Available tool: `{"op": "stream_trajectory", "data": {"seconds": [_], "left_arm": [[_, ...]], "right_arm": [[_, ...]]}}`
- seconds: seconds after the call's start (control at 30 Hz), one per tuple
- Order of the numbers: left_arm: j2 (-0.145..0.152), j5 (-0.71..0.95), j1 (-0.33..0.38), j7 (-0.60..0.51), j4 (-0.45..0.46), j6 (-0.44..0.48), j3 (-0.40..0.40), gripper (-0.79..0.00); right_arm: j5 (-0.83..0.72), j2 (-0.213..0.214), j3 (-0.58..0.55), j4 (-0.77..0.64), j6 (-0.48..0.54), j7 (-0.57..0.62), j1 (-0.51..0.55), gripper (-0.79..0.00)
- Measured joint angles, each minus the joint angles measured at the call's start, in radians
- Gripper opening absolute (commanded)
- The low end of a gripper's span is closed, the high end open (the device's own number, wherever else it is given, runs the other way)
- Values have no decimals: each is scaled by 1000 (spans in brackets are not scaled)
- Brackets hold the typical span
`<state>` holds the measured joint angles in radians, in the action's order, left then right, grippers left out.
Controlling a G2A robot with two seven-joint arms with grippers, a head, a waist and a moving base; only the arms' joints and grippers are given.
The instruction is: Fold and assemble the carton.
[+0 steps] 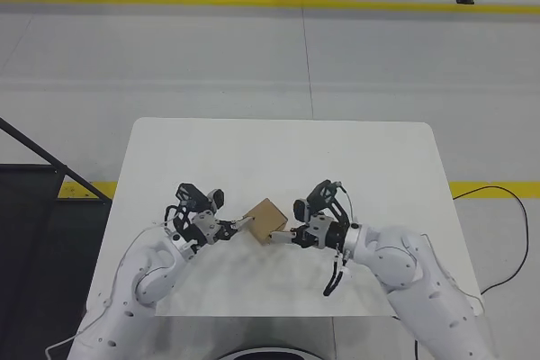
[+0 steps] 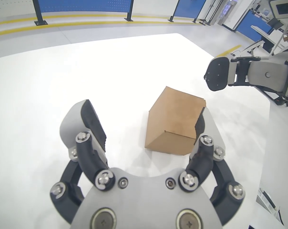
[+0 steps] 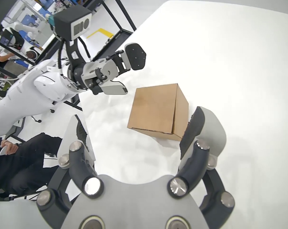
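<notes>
Carton (image 1: 268, 219) stands boxed mid-frame; my left gripper (image 2: 145, 107) and right gripper (image 3: 138, 114) flank it, both wide, empty. Closing step, I reckon: next needs a gentle squeeze.

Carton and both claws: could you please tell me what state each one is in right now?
carton: folded into a box, visible faces closed, resting on the table, not clamped.
left claw: open, empty, at one side of the carton.
right claw: open, empty, at the opposite side.
</notes>
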<state>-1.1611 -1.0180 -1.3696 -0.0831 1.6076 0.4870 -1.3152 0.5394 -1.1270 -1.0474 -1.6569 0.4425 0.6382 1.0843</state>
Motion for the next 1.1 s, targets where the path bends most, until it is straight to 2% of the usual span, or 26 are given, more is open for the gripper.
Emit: {"op": "stream_trajectory", "data": {"seconds": [0.23,0.53,0.6,0.63,0.83,1.0,1.1], "left_arm": [[-4,-19,10,-12,-19,-37,26,0],[-9,-37,32,-42,-38,-74,52,0],[-10,-37,34,-47,-42,-77,56,0],[-10,-37,35,-48,-44,-78,57,0],[-11,-36,40,-53,-52,-79,62,0],[-11,-36,41,-58,-53,-77,62,0],[-11,-36,42,-61,-53,-77,62,0]], "right_arm": [[0,-14,41,70,-23,-25,-32,0],[61,-37,107,114,-113,-37,-91,0],[68,-41,117,121,-126,-33,-100,-111],[69,-42,120,125,-127,-30,-102,-117],[86,-50,136,144,-152,-23,-114,-49],[90,-53,137,148,-152,-29,-115,-46],[99,-54,121,134,-169,-81,-101,0]]}}
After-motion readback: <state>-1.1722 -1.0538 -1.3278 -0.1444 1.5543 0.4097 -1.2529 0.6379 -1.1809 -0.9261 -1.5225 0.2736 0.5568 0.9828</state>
